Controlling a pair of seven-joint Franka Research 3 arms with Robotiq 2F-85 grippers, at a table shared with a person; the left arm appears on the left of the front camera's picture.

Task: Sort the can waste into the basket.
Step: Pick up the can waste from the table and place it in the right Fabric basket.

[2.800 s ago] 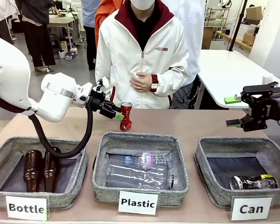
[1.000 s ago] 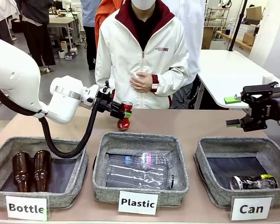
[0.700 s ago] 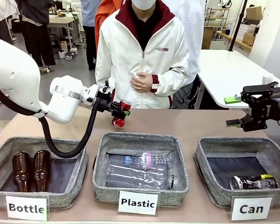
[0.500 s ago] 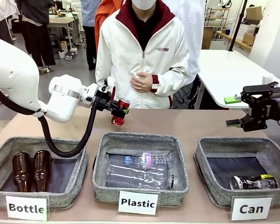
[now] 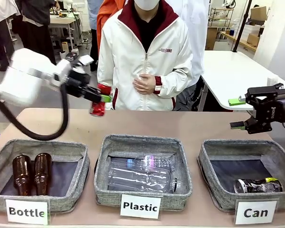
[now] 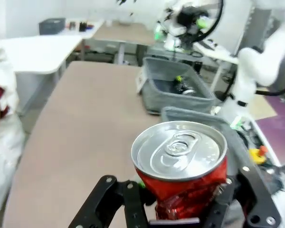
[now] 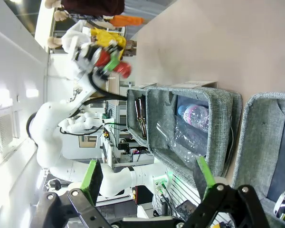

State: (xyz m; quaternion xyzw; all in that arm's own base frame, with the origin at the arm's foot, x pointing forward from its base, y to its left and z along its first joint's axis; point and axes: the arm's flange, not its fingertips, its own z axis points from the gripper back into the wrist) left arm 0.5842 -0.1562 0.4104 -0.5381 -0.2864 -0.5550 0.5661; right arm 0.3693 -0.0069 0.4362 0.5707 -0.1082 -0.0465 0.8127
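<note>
A busy workshop stretches behind the person in the white jacket, and the brown table between us carries three grey fabric trays in a row. The left gripper hangs high over the table's left end, jaws clamped tight on the crushed red can, which sits tilted between the pads with its silver top facing the wrist camera. The Can basket is at the far right, well apart from it, with the black can already lying inside. The right gripper hovers above that basket with its fingers spread and nothing in them.

My worry is the long carry: the can must cross over the Plastic basket, and a dented can gripped off-centre could slip and drop into the wrong tray. The waiting right arm also crowds the drop point, so the two arms could clash there.
</note>
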